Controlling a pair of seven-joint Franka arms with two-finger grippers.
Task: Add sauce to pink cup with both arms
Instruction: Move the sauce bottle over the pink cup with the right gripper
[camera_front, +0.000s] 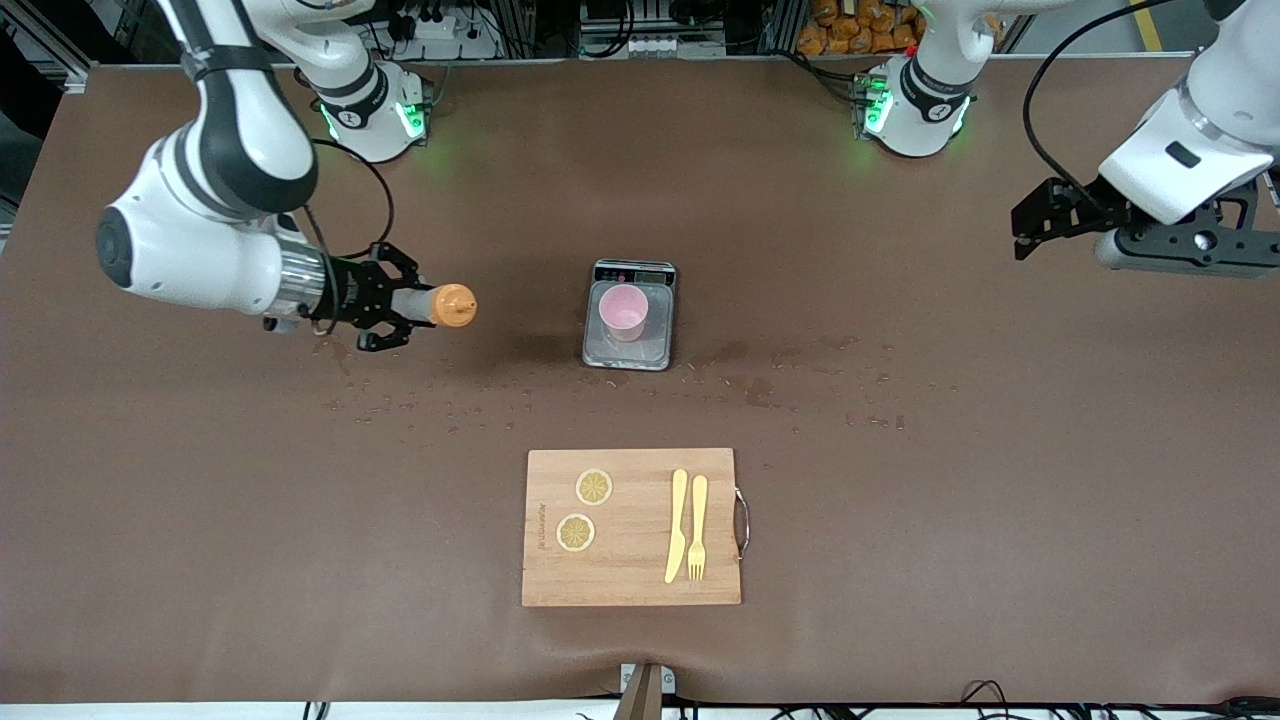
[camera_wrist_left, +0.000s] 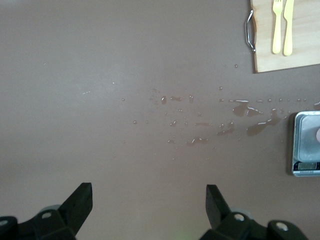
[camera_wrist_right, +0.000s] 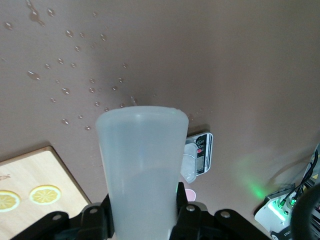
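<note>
Sauce bottle (camera_front: 432, 304) is tilted cap-up in the right gripper (camera_front: 392, 306), whose fingers are closed around its translucent body, the orange cap pointing toward the middle of the bench (camera_front: 900, 520). It hangs in the air over bare bench toward the right arm's end, well apart from the pink cup (camera_front: 626, 310). The cup stands upright on the grey scale (camera_front: 630, 345) at mid-bench, farther from the front camera than the wooden cutting board (camera_front: 630, 580) with its two lemon slices (camera_front: 594, 487), yellow knife (camera_front: 678, 525) and yellow fork (camera_front: 697, 525).

The left gripper (camera_wrist_left: 149, 205) waits over the bench toward the left arm's end, fingers spread wide and holding nothing; its wrist view shows wet spots (camera_wrist_left: 250, 112), the edge of the scale and part of the cutting board with the knife and fork.

The step in hand looks like carrying the bottle to the cup. To do it well, the right arm should bring the nozzle squarely over the cup's rim before tipping it downward, keeping the nozzle above the rim so it cannot knock the light cup off the scale. A firm hold matters, since the soft bottle may slip or squirt early. The left arm could steady the cup or help squeeze; droplets already on the bench suggest spills are a real risk.
</note>
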